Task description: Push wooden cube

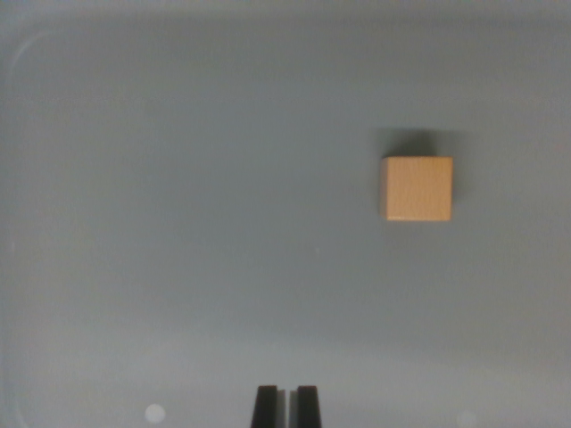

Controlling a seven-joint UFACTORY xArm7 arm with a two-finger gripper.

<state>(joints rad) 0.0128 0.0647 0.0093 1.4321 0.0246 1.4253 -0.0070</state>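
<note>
A light wooden cube (417, 188) rests on a plain grey surface, in the upper right part of the wrist view. My gripper (286, 403) pokes in at the bottom centre, its two black fingertips pressed almost together with nothing between them. The cube lies well above and toward the wrist view's right of the fingertips, clearly apart from them.
The grey surface (178, 223) fills the whole view, with a faint rounded border along the top and left edges. A small pale spot (155, 413) lies near the bottom, left of the fingertips.
</note>
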